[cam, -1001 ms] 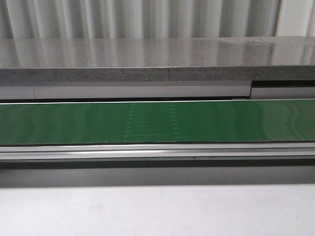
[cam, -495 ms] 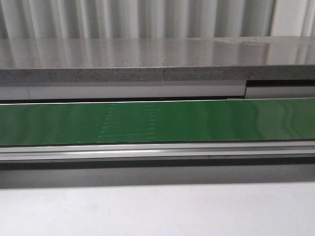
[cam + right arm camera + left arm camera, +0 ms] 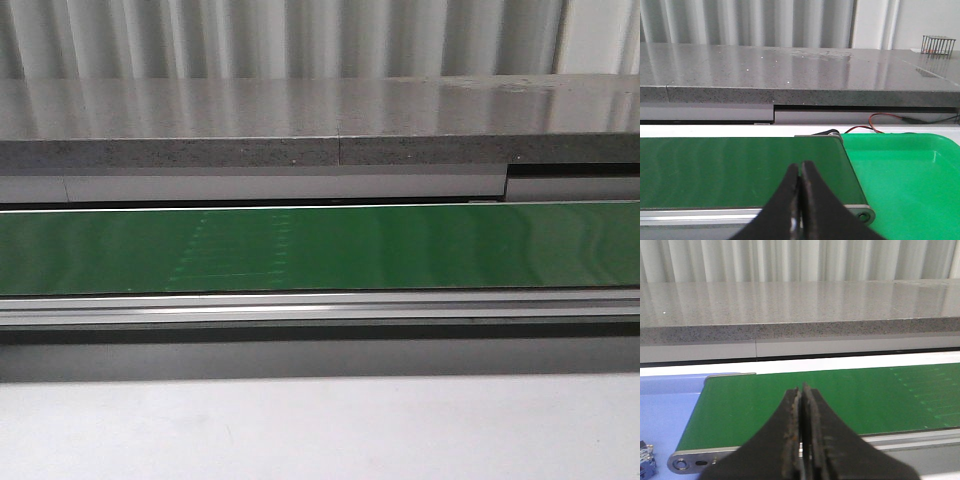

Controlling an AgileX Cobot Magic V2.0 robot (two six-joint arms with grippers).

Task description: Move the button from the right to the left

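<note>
At the far left, a flat matte blue surface (image 3: 665, 405) meets the end of the conveyor. A small blue-grey object (image 3: 645, 460) sits at its edge, cut off and too small to name. It might be a button, but where the button lies I cannot tell.

The left claw (image 3: 801, 440) hangs in front of the belt's near edge, toward its left end. It is clenched, its worn black fingers pressed flat together with nothing between them.

The green belt (image 3: 450, 250) is smooth, slightly glossy and carries nothing on the stretch I can see. What has changed is on the belt itself: a faint ladder of stitch marks (image 3: 235, 250) now sits further left than it did a second ago. The speckled stone ledge (image 3: 300, 120) behind has barely shifted. So the belt seems to be running leftward, and I judge that anything set on it would ride toward the blue side.

A brushed aluminium rail (image 3: 320, 308) runs below the belt, and nearer me is the pale, plain worktop (image 3: 320, 430).

Further right, the right claw (image 3: 800, 200) is also clenched on nothing, above the belt's other end. Beside it lies a shiny green plastic tray (image 3: 910, 180) with a raised rim. The part I can see is bare, and a thin red wire (image 3: 890, 117) loops behind it.
</note>
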